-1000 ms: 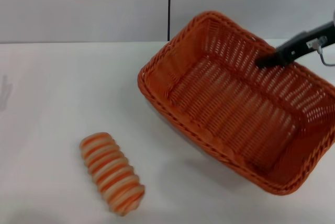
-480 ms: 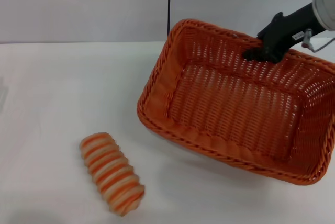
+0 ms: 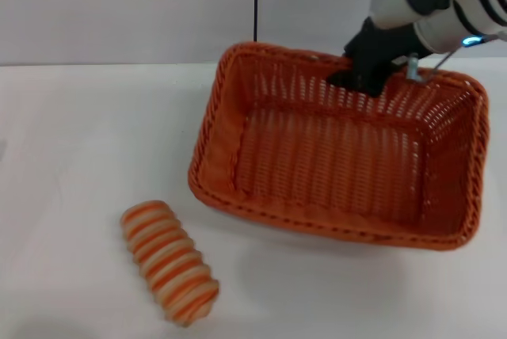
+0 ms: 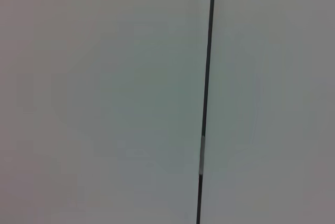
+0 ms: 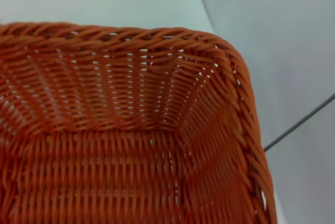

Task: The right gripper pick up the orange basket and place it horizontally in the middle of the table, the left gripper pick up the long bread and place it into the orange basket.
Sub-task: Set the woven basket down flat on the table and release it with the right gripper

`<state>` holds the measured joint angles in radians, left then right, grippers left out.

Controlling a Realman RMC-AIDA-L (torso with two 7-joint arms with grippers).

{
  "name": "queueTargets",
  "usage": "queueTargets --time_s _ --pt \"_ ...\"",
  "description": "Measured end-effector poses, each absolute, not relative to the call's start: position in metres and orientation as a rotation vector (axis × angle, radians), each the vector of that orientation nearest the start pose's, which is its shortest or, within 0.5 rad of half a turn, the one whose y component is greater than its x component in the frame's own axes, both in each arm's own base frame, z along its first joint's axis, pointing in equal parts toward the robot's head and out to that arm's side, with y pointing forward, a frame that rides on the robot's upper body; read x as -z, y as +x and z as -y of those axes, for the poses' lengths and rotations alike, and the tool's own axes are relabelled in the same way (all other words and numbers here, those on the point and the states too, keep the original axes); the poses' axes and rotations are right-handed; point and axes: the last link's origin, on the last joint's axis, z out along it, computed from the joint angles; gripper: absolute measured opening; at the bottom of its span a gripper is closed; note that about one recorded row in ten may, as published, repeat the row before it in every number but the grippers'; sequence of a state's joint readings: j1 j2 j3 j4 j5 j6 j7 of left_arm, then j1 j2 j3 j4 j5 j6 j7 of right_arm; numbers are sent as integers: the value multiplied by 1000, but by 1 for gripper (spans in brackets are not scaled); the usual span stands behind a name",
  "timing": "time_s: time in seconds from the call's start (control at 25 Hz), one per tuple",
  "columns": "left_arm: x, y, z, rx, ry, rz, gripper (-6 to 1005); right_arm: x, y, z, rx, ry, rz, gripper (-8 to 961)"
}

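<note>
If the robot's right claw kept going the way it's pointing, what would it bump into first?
The right gripper points down and to the robot's left, gripping the far rim of the orange basket. Going straight on, it would probably hit the basket's woven floor first, though depth is hard to judge.

White table (image 3: 87,133), running wide under everything. The basket (image 3: 238,196) sits on it, long side across, open side up, toward the back and right. Bread (image 3: 169,261) lies on the tabletop in front of the basket's left end, near it but apart, angled, one end toward the front edge.
</note>
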<state>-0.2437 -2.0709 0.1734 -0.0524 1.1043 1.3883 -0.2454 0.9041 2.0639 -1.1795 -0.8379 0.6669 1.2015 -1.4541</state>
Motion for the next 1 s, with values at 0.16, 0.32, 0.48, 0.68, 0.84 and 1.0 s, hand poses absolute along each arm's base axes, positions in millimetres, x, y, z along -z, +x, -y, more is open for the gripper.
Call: queueTargets --time_s 0.16,0.32,0.48,0.68,0.84,1.0 --pt "-30 -400 -231 655 -1293 626 802 30 148 -439 328 -2743 125 145" --pt "-32 -399 -226 670 -1286 606 801 34 138 -438 229 -2757 187 146" --pt "-33 -396 -224 688 -1287 583 799 47 129 -430 195 -2808 251 148" --pt "-32 -395 -225 691 -1289 585 797 67 133 -422 285 -2849 316 150" --pt "-32 -395 -226 691 -1288 588 796 74 134 -420 314 -2848 342 151" --pt "-31 -395 -225 693 -1284 596 794 75 138 -421 318 -2835 331 153"
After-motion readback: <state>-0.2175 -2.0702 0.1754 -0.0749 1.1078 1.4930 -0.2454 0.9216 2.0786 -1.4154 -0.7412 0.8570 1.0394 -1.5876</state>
